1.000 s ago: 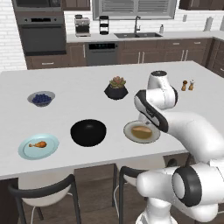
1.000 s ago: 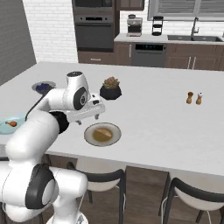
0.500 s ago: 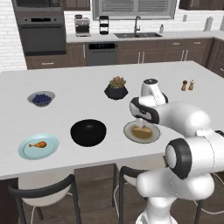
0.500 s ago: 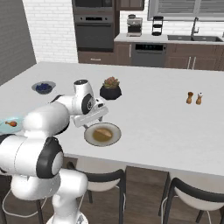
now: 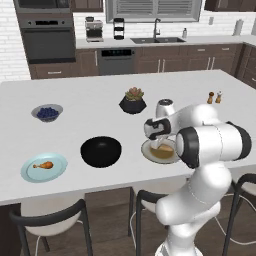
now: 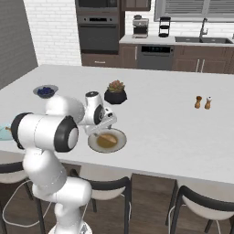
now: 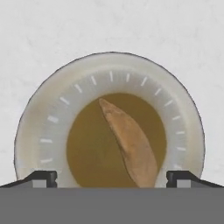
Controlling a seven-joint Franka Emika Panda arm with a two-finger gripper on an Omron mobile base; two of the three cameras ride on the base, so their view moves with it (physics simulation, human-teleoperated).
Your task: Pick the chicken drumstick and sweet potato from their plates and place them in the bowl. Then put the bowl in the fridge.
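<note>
The hand [image 7: 112,177] hangs just above the beige plate [image 7: 48,131], its fingers spread wide with nothing between them; in the hand view one dark fingertip [image 7: 41,177] stands near each lower side of the plate. The sweet potato [image 7: 129,142] lies slantwise on the plate's brown centre, one pointed end near its upper edge and the thicker end low between the two tips. From the left base view the hand [image 5: 159,142] sits over the far rim of that plate [image 5: 161,155], close to the counter's [image 5: 90,90] front edge, and the arm's white elbow covers the plate's right side.

The black bowl [image 5: 101,151] stands just left of the beige plate, apart from it. Further left, near the front edge, the blue plate [image 5: 44,167] carries the drumstick [image 5: 44,164]. Behind the bowl and the hand, a succulent in a black pot [image 5: 133,102] stands toward the middle of the counter, and a small grey bowl of blueberries [image 5: 47,112] sits well off to the left. Two small shakers [image 6: 203,102] stand together far to the right, well apart from everything else.

Dark stools [image 5: 50,222] are tucked under the front edge. Beyond the counter run dark cabinets with a wall oven [image 5: 46,42], a sink and a coffee maker.
</note>
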